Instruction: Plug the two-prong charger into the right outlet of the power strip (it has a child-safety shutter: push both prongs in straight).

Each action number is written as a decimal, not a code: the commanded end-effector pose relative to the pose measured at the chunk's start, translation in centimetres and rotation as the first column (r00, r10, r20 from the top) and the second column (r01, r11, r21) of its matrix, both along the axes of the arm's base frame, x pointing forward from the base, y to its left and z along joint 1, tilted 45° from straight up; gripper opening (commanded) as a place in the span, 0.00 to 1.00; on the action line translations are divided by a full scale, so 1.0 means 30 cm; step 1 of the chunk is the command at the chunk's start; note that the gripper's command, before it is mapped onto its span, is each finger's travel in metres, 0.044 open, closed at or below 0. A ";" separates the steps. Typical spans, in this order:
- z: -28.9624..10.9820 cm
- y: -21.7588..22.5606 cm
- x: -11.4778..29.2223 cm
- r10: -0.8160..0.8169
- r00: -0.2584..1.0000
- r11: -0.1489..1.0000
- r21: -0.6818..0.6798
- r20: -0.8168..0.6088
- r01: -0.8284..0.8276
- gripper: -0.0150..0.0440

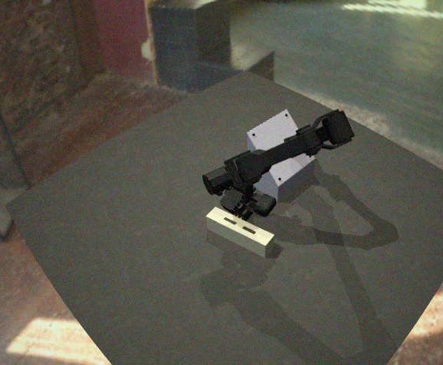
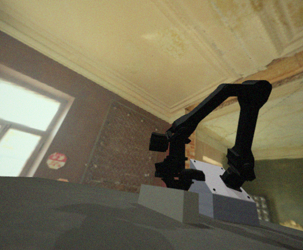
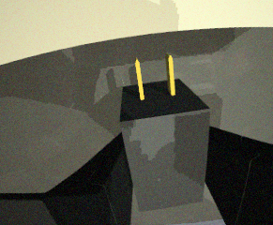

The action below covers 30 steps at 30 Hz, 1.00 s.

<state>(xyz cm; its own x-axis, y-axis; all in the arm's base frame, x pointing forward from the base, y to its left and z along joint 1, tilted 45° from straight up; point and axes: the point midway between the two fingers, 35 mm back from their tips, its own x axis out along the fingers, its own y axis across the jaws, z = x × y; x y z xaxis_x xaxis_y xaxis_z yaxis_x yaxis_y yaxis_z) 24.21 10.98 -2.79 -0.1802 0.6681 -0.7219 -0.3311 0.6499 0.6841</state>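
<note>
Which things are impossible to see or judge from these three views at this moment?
- Prong tips over the cream power strip: top view, the black gripper covers them; alignment with a slot cannot be judged.
- Strip's slots: exterior view, the low angle shows only its side.
- Target outlet: wrist view, the dark grey charger with two yellow prongs shows, but only one dark patch at the top edge.
- Finger contact on the charger: wrist view, dark and cut off.

Worn room with brick and daylight

A window [image 2: 17,118] glows left of a brick wall [image 2: 124,145] (a round red sign [image 2: 56,160] sits between); a cream ceiling [image 2: 151,45] with moulding; sun patches on the reddish floor [image 1: 52,341].
</note>
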 end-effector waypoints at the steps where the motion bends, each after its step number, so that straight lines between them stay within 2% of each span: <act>1: 0.004 0.003 0.004 -0.005 1.000 1.000 0.004 -0.004 0.005 0.25; 30: 0.008 0.009 0.023 -0.005 1.000 1.000 0.004 -0.004 0.005 0.25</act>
